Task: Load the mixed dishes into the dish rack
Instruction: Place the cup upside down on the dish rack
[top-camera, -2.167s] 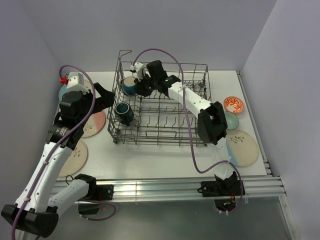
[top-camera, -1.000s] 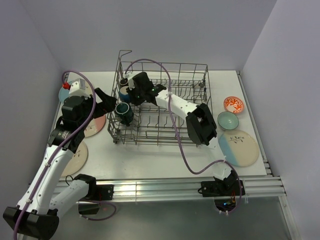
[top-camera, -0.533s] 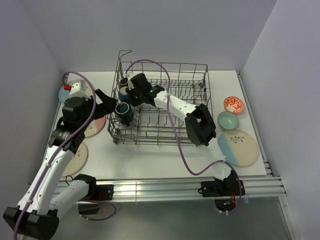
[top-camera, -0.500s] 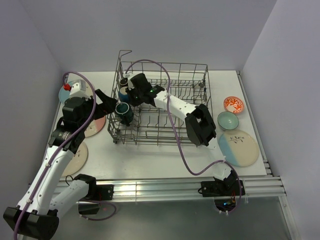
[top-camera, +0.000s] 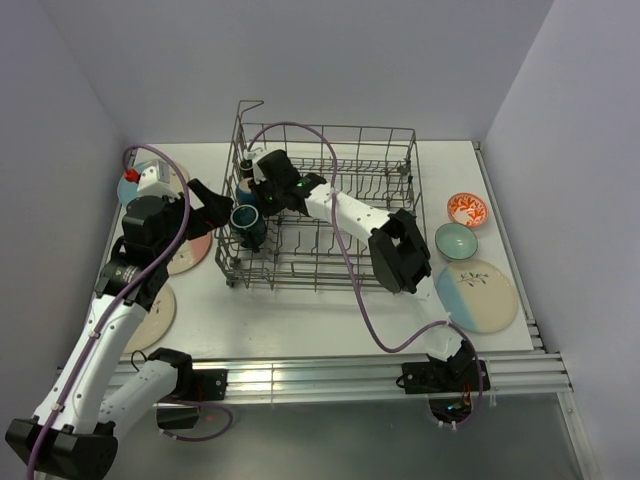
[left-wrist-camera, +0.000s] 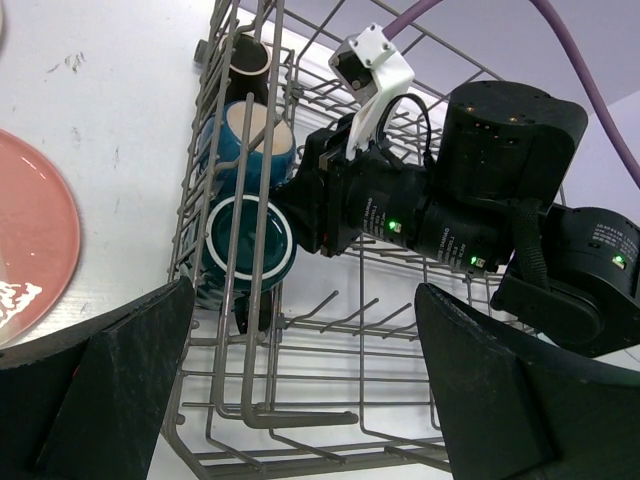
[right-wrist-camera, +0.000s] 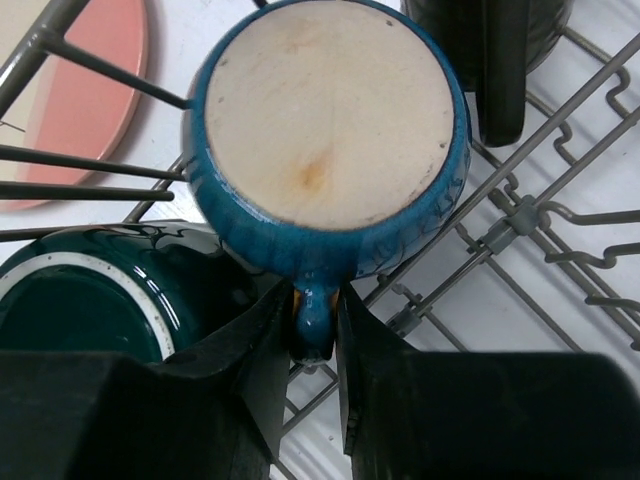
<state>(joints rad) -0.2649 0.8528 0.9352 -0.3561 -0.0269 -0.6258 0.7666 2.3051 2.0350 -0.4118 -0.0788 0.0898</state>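
While the left gripper (left-wrist-camera: 303, 293) stands at its widest, holding nothing, its two black matte fingers (left-wrist-camera: 100, 375) splayed and pointed at the left wall of the dish rack (top-camera: 400, 131), the right gripper (right-wrist-camera: 315, 320) is narrow, its jaws closed about the small loop handle of the blue mug (right-wrist-camera: 325, 115), one finger against each side. Right arm: white links and black joints, reaching from the near right base across the rack to its far left corner, elbow above the rack's right part, purple cable arching over. Left arm: raised from the near left base, wrist outside the rack above the white table (top-camera: 300, 310), near a pink and cream plate (top-camera: 190, 250). Blue mug: glossy teal-blue glaze, upside down in the rack with its bare, cream, unglazed round base towards the right wrist camera. Dark teal mug (left-wrist-camera: 247, 243): just near of it and touching it, pale ring at the foot. Black mug (left-wrist-camera: 247, 62): just beyond it, in the far left corner. Rack: grey metal wire, rectangular, tall sides, upright tines. On the table to the right of the rack: orange-red patterned bowl (top-camera: 467, 209), pale green bowl (top-camera: 456, 240), cream and light blue plate (top-camera: 485, 295)
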